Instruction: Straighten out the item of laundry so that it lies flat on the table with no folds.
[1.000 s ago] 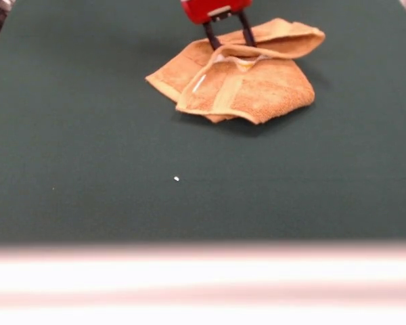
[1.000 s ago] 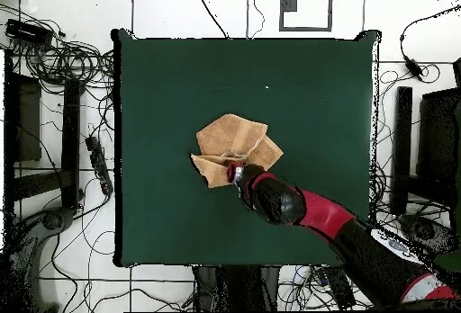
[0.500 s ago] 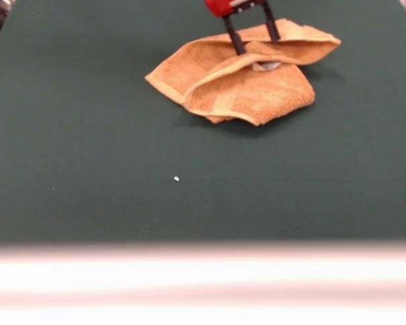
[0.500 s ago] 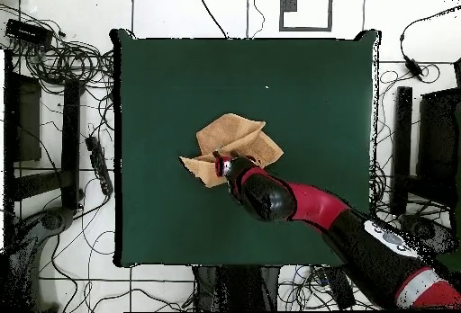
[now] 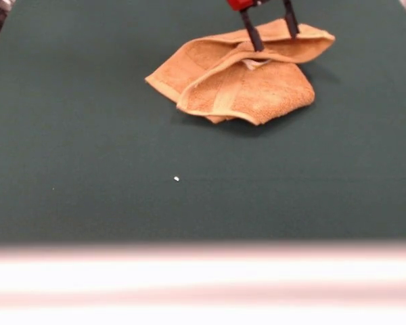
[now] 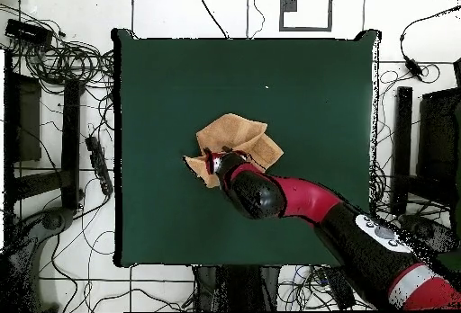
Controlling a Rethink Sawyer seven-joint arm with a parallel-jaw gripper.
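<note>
Directly beneath the gripper (image 5: 274,39) lies the crumpled towel (image 5: 237,84).

Even, soft light; a faint shadow hugs the towel (image 5: 240,81) on its near side, and the surface (image 5: 88,169) blurs at its washed-out pale front edge
</note>
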